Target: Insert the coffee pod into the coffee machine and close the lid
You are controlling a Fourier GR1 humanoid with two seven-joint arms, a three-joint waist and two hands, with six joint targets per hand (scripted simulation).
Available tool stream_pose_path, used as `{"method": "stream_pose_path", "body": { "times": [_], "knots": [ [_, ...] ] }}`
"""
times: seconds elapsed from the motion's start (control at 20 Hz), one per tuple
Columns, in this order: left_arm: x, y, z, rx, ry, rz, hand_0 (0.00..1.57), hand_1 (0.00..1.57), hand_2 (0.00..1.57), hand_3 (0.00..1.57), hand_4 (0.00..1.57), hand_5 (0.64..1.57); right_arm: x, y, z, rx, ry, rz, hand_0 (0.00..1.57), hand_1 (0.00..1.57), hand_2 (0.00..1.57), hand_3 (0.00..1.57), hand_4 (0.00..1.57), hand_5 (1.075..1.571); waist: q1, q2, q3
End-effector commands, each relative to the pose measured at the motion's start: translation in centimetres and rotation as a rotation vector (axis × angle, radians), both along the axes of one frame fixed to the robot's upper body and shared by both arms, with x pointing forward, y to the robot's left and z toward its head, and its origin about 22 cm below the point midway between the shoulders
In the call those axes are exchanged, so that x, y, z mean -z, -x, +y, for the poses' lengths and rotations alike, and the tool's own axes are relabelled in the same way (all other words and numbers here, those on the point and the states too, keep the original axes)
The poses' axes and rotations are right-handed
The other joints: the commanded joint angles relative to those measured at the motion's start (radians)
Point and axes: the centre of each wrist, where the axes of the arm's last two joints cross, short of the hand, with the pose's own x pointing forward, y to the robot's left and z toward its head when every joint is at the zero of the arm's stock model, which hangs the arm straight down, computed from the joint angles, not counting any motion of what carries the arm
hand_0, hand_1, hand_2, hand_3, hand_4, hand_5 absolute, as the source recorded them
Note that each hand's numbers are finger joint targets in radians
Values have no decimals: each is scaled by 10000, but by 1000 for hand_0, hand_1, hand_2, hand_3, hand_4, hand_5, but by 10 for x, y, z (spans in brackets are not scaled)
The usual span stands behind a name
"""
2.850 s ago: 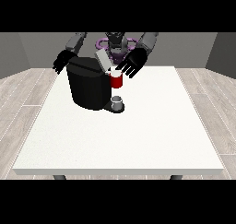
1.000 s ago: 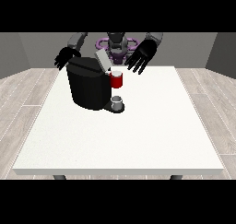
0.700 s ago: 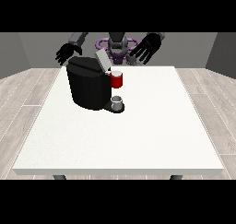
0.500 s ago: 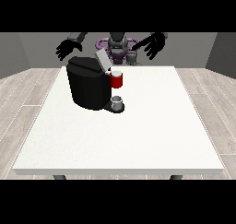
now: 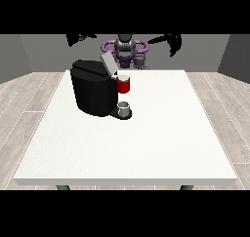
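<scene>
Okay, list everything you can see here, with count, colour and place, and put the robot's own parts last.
Table: one, white, filling the middle of the view.
Coffee machine: one, black, on the table's far left part, its lid tilted up.
Red thing at the machine: one, at the machine's front right.
Grey thing: one, small cup shape, on the machine's base below the red thing.
Grey thing: one, small, at the table's far edge near the robot; cannot tell what it is.
Robot torso: one, grey with purple, behind the far edge.
Hand at the view's left: one, black, raised high.
Hand at the view's right: one, black, raised high.
</scene>
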Motion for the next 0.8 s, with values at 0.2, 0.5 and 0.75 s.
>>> {"method": "stream_pose_path", "body": {
  "times": [0.2,0.5,0.75],
  "knots": [
    [28,26,-17,91,1418,391,0,0,0,0,0,1571,-23,-16,-2,-839,428,-296,0,0,0,0,0,1571,1134,-108,9],
    [23,36,-12,-132,2213,479,0,0,0,0,27,1571,-30,-23,24,-1430,825,-428,0,0,0,0,238,1571,1143,131,8],
    [36,62,-10,-392,2397,49,0,0,0,0,204,1571,-37,-32,38,-1931,780,-495,0,0,0,0,123,1571,1119,509,7]
  ]
}}
